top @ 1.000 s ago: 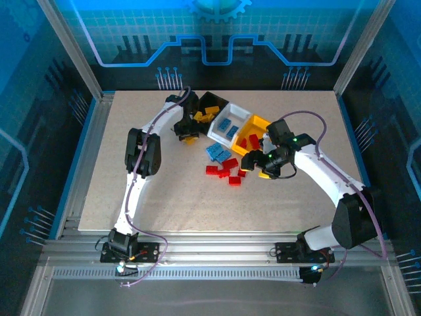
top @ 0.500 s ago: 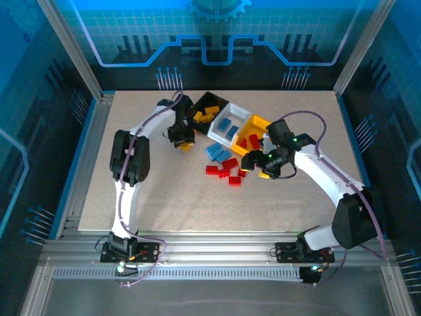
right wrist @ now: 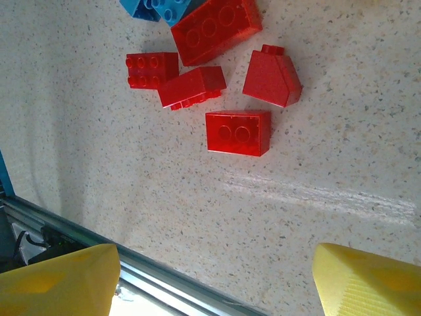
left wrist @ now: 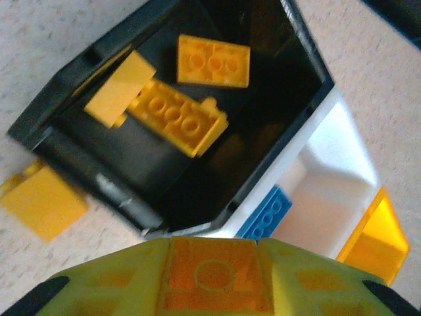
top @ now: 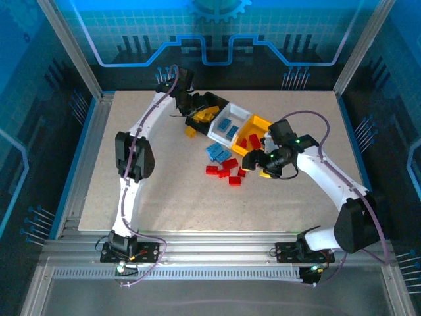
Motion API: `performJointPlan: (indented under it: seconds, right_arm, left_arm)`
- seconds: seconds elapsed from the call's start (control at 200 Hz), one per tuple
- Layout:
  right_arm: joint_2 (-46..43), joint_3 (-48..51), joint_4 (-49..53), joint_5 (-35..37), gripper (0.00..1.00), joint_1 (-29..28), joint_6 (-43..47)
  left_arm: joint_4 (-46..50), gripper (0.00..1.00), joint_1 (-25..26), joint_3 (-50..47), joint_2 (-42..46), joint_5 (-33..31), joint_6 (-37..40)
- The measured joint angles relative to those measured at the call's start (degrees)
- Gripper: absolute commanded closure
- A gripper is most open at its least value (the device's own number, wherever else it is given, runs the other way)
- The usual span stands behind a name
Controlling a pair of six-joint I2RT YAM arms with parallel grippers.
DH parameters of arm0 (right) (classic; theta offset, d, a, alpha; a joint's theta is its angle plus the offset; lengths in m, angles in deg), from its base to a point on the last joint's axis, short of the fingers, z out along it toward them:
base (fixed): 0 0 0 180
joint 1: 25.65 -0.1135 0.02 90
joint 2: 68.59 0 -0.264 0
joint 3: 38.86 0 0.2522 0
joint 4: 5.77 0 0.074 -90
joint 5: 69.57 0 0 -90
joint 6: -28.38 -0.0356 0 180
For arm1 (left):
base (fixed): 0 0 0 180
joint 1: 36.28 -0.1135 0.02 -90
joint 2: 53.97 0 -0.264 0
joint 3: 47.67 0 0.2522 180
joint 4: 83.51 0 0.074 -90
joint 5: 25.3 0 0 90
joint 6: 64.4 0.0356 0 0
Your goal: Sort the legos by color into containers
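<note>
One orange-yellow brick (left wrist: 214,284) sits clenched in my left gripper (top: 193,105), now swung over the black bin (left wrist: 99,179), ready to drop; my right gripper (right wrist: 214,276) gapes empty.

No readable text, labels, brands or numbers anywhere. Closest to a sign: a wordless gear emblem (top: 218,6) among circuit-style lines on the blue back panel (top: 296,29), beyond the far edge of the bench (top: 184,197). Studs on the legos (right wrist: 237,132) on the bench too small or blurred to show any lettering.
</note>
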Motion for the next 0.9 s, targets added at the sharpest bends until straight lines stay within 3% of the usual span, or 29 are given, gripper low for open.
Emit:
performJointPlan:
  seconds: [0.08, 0.385, 0.55, 0.735, 0.9]
  right_arm:
    - [-0.8, 0.5, 0.2, 0.0, 0.22, 0.3, 0.0]
    - [-1.1, 1.1, 0.2, 0.0, 0.22, 1.2, 0.0]
    - [-0.2, 1.1, -0.1, -0.3, 0.22, 1.2, 0.0]
    - [0.8, 1.1, -0.5, -0.9, 0.22, 1.2, 0.0]
    - [1.7, 1.1, -0.4, -1.5, 0.22, 1.1, 0.0]
  left_arm:
    - [-1.1, 0.42, -0.1, 2.1, -2.8, 0.5, -1.9]
    - [-0.3, 0.36, -0.5, 5.7, -7.3, 1.4, -0.9]
    - [4.3, 0.38, -0.5, 3.6, -4.3, -0.2, 9.7]
    - [7.9, 0.38, -0.5, -5.4, 3.0, -5.4, 24.0]
    - [6.6, 0.39, -0.5, -11.7, 4.5, -6.6, 30.8]
